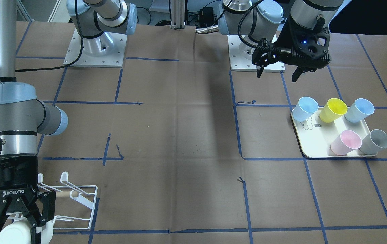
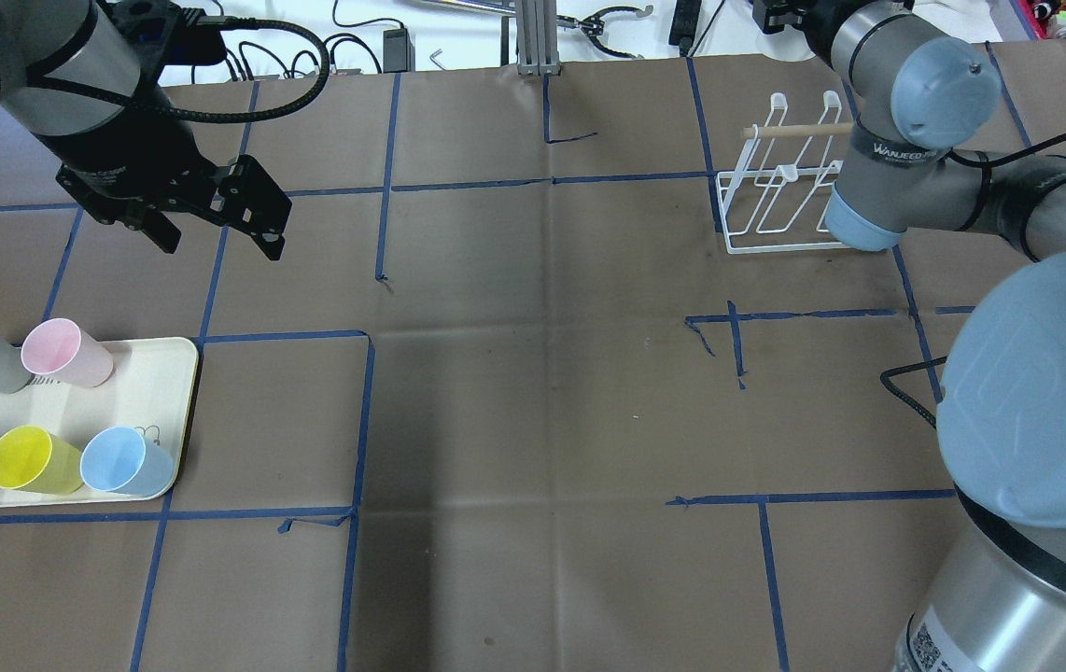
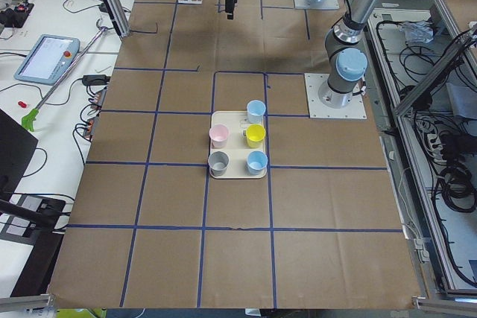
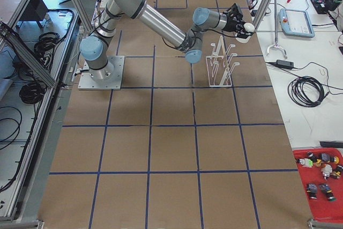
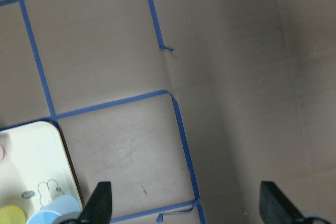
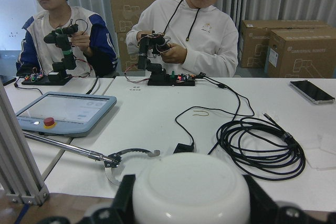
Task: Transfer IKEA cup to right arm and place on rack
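Right gripper (image 1: 19, 227) is clamped on one white cup (image 1: 13, 234), held close by the single wire rack (image 2: 780, 173). Left gripper (image 1: 277, 76) hangs spread and empty, near the one tray (image 1: 310, 149) carrying five cups (image 1: 333, 110): two pale blue, one yellow, one pink, one grey.

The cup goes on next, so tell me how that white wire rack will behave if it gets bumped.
The rack is thin wire with an open frame, so it is probably light and may slide on the paper-covered table when pushed. It stands tall over a narrow base, so a sideways knock could tip it.
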